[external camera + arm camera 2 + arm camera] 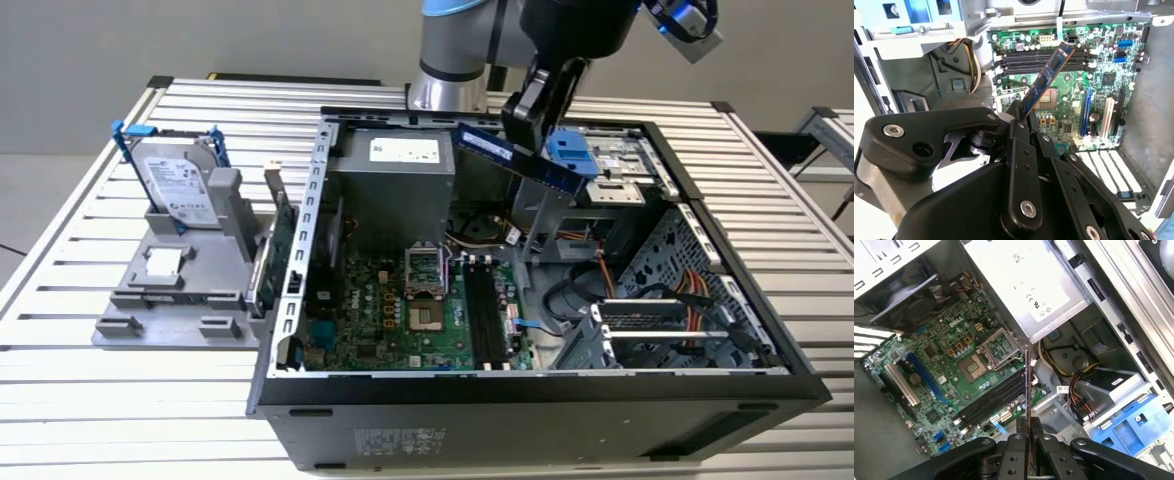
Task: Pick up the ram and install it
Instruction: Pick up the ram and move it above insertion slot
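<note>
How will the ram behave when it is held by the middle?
Probably stiff: the ram juts out straight, though the gripper grips only the middle. Likely light, since it looks very thin edge-on. Its bare board may be fragile.

Exterior overview; both wrist views above motherboard [1069, 107] [934, 395]

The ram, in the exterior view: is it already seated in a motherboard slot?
No, the ram hangs tilted in the end effector, above the computer case and clear of the memory slots.

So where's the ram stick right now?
In the exterior view, the ram is held tilted in the gripper, up above the open computer case, near the silver power supply and the blue bracket.
</note>
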{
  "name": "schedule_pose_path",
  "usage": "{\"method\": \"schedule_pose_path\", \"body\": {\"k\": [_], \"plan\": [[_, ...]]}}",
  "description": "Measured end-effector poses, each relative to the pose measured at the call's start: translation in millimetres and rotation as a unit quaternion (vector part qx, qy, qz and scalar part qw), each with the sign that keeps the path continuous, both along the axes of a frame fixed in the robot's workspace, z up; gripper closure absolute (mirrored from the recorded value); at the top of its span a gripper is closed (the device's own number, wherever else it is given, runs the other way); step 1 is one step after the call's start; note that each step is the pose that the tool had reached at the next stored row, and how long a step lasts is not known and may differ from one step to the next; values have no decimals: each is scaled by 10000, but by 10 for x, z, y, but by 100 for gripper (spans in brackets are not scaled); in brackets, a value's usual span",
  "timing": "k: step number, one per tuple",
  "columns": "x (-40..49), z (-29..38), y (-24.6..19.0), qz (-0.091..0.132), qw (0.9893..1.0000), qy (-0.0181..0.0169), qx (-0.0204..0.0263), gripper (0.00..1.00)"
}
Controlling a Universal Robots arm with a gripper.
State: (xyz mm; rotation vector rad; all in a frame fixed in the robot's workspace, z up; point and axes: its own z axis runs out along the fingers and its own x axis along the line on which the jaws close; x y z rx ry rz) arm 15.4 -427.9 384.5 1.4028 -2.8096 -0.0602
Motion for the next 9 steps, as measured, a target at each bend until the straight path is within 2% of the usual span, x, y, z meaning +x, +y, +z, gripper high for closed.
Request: {"method": "schedule_pose_path", "body": {"k": [5, 9], "plan": [[0, 0, 0, -233, 9997, 0, 0, 100], [0, 0, 0, -427, 9991, 0, 0, 100]]}}
